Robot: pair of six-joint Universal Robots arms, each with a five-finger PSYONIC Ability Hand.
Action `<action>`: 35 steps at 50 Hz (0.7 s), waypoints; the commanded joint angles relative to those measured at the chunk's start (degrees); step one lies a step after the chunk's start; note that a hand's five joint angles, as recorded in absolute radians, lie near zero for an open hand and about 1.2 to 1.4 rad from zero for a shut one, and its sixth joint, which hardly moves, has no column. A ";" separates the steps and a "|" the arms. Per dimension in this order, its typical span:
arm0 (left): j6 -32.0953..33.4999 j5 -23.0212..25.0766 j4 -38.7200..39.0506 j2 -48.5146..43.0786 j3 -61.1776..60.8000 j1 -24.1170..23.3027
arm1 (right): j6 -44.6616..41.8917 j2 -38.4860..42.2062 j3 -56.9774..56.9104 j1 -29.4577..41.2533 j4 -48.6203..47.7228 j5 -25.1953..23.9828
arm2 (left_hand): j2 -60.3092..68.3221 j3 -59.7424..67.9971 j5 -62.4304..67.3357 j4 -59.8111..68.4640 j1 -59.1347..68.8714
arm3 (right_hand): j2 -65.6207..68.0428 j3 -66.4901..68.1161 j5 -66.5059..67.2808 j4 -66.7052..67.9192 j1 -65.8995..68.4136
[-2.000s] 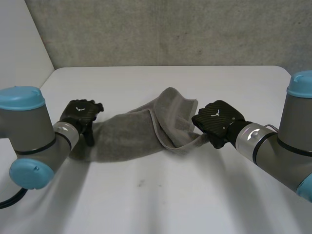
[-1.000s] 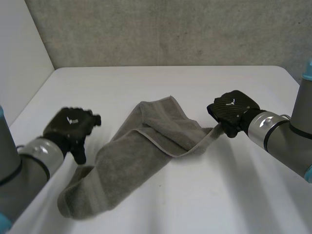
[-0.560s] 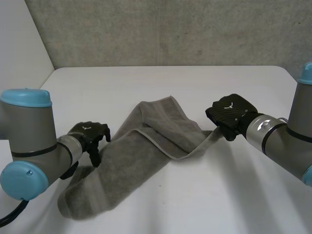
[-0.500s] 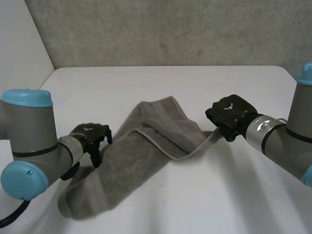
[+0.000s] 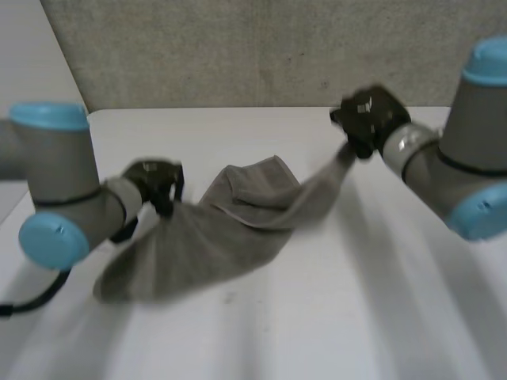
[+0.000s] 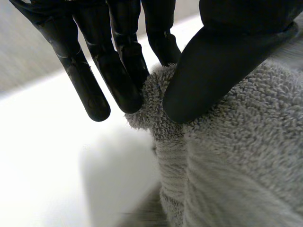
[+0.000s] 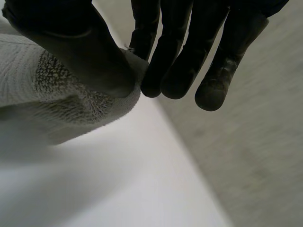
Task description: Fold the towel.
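A grey towel (image 5: 214, 237) hangs stretched between my two hands, its middle sagging in folds onto the white table (image 5: 333, 301). My left hand (image 5: 158, 180) pinches one corner of the towel (image 6: 156, 111) between its thumb (image 6: 208, 71) and fingers, lifted off the table at the left. My right hand (image 5: 366, 115) is raised high at the back right and pinches the opposite corner (image 7: 94, 101) between thumb (image 7: 90, 52) and fingers (image 7: 175, 66). From that corner the cloth runs down in a taut strip to the bunched middle.
A grey wall (image 5: 261, 47) stands behind the table's far edge. The near half of the table (image 5: 277, 340) is bare white surface. My two arms (image 5: 63, 198) (image 5: 451, 166) flank the towel.
My left hand closed on the towel's left corner and lifted it. My right hand rose up and back with its corner, pulling the cloth taut and off the table.
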 commanded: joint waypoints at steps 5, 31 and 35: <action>3.89 -8.21 6.78 -7.58 41.11 0.04 | 3.06 9.93 -33.18 1.10 -17.84 9.99 | 10.67 10.43 11.62 10.31 11.86 | 3.51 2.22 2.96 1.73 2.83; 3.09 -8.13 13.31 -1.95 -5.43 0.30 | 7.03 5.89 -0.60 -3.12 -4.24 1.48 | 10.67 10.43 11.62 10.31 11.86 | 3.51 2.22 2.96 1.73 2.83; 4.22 -8.13 13.31 -0.90 -13.59 -0.40 | 4.40 4.31 9.04 -4.60 -4.42 0.87 | 10.67 10.43 11.62 10.31 11.86 | 3.51 2.22 2.96 1.73 2.83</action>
